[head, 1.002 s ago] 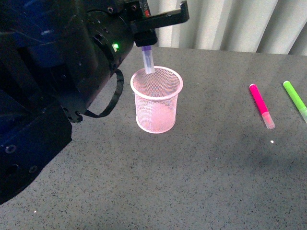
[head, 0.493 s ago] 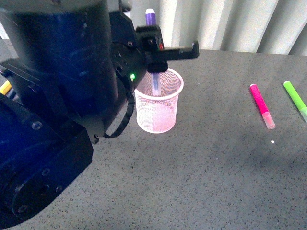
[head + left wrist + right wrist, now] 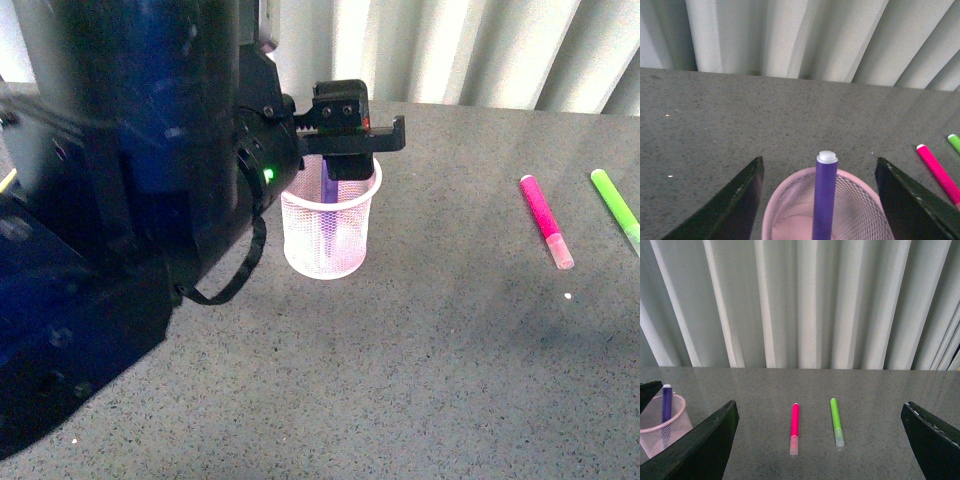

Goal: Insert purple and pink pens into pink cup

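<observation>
Jaws of left gripper (image 3: 818, 167) spread; purple pen (image 3: 824, 205) upright in pink cup (image 3: 856, 210)

The pink cup (image 3: 660, 432) stands on the grey tabletop (image 3: 875, 390) with the purple pen (image 3: 666, 402) upright inside it, its tip above the rim. Well apart from the cup lies the pink pen (image 3: 794, 425), flat on the tabletop. The lime-green marker (image 3: 836, 420) lies just beyond it, farther from the cup and roughly parallel. The right end effector (image 3: 820, 404) has its dark fingers (image 3: 700, 450) spread wide, holding nothing.
</observation>
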`<state>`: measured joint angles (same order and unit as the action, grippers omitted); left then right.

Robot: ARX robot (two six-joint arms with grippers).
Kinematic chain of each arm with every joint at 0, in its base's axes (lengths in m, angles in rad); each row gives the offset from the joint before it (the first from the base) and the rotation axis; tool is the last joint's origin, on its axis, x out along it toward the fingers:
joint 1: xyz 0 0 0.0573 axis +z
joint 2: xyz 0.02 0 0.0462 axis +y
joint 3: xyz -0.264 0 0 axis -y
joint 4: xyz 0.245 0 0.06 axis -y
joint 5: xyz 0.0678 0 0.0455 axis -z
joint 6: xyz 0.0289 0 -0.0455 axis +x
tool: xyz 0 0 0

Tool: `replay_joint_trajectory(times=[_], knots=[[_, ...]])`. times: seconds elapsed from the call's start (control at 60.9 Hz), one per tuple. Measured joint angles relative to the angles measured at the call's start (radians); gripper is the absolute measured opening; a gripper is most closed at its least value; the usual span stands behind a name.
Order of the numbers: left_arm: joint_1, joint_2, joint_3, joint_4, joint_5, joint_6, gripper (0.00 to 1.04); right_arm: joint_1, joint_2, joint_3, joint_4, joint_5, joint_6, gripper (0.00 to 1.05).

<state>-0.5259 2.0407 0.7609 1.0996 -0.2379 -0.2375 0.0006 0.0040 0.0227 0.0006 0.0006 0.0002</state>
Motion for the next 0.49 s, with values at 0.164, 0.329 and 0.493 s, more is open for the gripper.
replay_joint_trajectory(times=[0.164,0.329,0.493], knots=[[0.056,-0.261,-0.053,-0.384,0.056,0.099,0.99,0.000,0.000,0.000,0.000,0.000,0.000,0.98],[0.172,-0.655,-0.231,-0.788,0.193,0.145,0.98,0.000,0.000,0.000,0.000,0.000,0.000,0.98],[0.183,-0.766,-0.334,-0.626,0.066,0.186,0.90,0.000,0.000,0.000,0.000,-0.002,0.000,0.98]])
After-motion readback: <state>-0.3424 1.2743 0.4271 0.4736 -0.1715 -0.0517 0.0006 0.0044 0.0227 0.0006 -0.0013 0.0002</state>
